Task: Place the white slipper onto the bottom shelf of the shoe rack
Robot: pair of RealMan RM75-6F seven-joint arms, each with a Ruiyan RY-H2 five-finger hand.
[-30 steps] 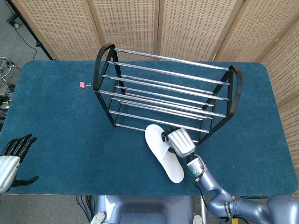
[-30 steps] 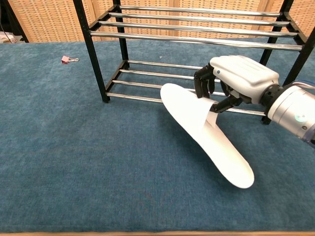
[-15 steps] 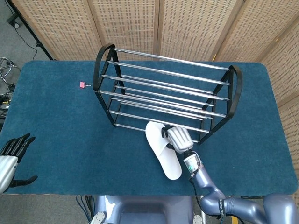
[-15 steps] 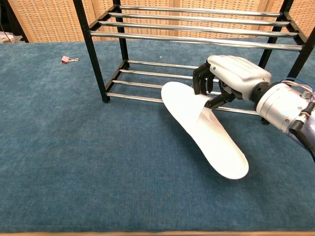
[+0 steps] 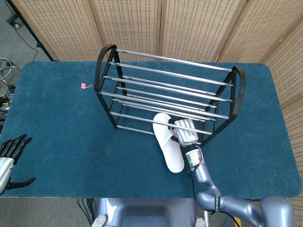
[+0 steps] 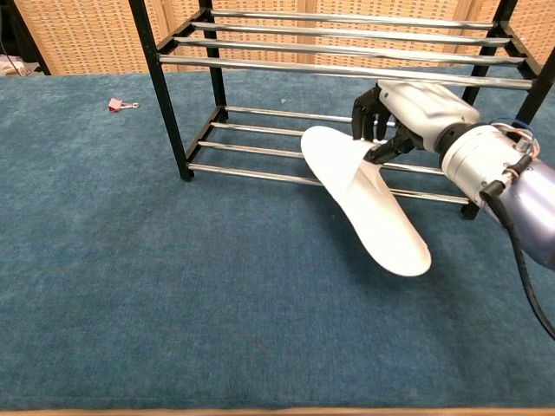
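My right hand (image 6: 408, 117) grips the white slipper (image 6: 364, 199) by its strap, toe over the shoe rack (image 5: 165, 94) bottom rails. Left hand (image 5: 9, 158) idle, fingers spread, holding nothing

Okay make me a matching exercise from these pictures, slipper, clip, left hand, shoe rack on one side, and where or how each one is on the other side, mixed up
Things:
1. slipper
2. clip
3. left hand
4. rack

States:
A. at the table's near left edge, holding nothing
B. held by the right hand, toe over the bottom rails
C. pink, lying on the cloth left of the rack
D. standing at the middle of the table, shelves bare

Pairs: 1-B, 2-C, 3-A, 4-D
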